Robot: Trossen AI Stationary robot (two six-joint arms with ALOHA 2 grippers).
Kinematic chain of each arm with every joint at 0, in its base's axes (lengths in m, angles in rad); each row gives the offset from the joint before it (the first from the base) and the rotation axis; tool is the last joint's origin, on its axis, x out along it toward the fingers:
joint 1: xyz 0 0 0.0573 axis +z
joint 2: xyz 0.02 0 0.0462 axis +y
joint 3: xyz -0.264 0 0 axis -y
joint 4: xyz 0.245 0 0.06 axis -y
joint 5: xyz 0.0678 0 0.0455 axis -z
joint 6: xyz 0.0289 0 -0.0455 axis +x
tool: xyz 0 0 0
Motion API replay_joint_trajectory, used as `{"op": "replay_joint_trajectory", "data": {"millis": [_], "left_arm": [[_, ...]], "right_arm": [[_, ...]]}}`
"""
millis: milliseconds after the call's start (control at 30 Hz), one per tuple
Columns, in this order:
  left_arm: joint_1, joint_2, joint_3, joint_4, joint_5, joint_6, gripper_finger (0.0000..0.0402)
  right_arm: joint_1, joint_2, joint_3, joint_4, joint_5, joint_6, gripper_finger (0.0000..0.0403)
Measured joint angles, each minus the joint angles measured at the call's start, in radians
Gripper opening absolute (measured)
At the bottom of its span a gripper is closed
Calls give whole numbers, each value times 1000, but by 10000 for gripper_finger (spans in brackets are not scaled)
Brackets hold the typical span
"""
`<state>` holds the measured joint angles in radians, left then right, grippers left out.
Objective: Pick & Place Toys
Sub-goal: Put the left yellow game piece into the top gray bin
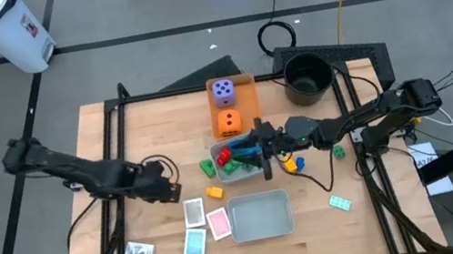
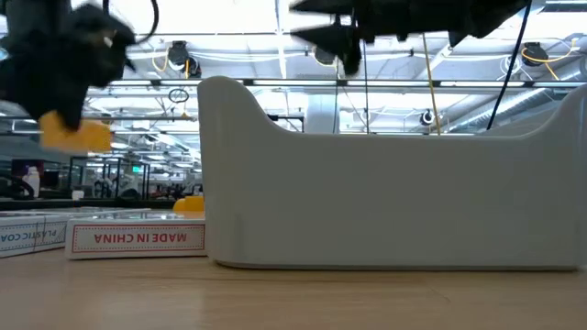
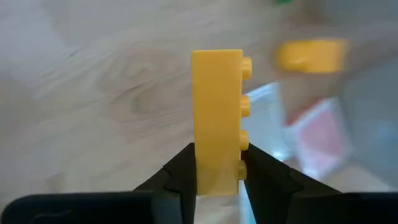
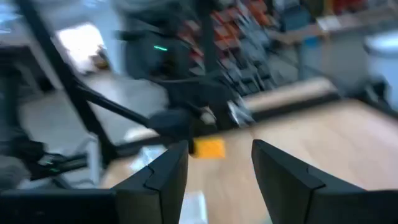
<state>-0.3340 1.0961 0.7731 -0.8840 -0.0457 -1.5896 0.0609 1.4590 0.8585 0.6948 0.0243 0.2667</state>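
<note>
- Left end effector (image 3: 217,171) pinching a yellow brick (image 3: 217,118) by its lower end, brick upright between the fingers, lifted off the wooden surface (image 1: 119,145); in the high view it sits on the left half, just above the cards.
- Second yellow brick (image 1: 214,193) lies on the surface beside the near grey tray (image 1: 261,216).
- Right end effector (image 4: 221,165), fingers spread and holding nothing, hovers over the far grey tray (image 1: 236,171), which holds red brick (image 1: 224,156), green brick (image 1: 207,166) and blue pieces.
- Purple die (image 1: 223,92) and orange die (image 1: 228,123) sit on the flat orange tray (image 1: 248,105), purple farther back.
- Pink card (image 1: 219,223), teal card (image 1: 194,243), white card (image 1: 194,212) lie flat left of the near grey tray; another white card (image 1: 140,253) farther left.
- Small green brick (image 1: 339,152) and a teal piece (image 1: 340,203) on the right side of the surface.
- Black pot (image 1: 307,77) at far right corner.
</note>
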Motion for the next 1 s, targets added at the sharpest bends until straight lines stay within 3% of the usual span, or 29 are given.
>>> {"op": "replay_joint_trajectory", "data": {"millis": [100, 233, 367, 533, 767, 1000], "left_arm": [[20, -70, 0, 69, -21, 41, 112], [74, -109, 0, 216, 9, 164, 96], [155, -110, 0, 370, 107, 275, 97], [271, -72, 0, 544, 291, 355, 114], [382, -3, 0, 772, 518, 362, 95], [417, 95, 49, 855, 622, 362, 99]], "right_arm": [[17, 0, 32, 39, -56, -95, 171], [62, 0, 184, -172, -67, -292, 173], [98, 9, 376, -502, -69, -497, 189], [97, 30, 509, -678, -23, -595, 228], [89, 31, 525, -775, -25, -632, 273], [106, 49, 525, -825, -35, -649, 279]]}}
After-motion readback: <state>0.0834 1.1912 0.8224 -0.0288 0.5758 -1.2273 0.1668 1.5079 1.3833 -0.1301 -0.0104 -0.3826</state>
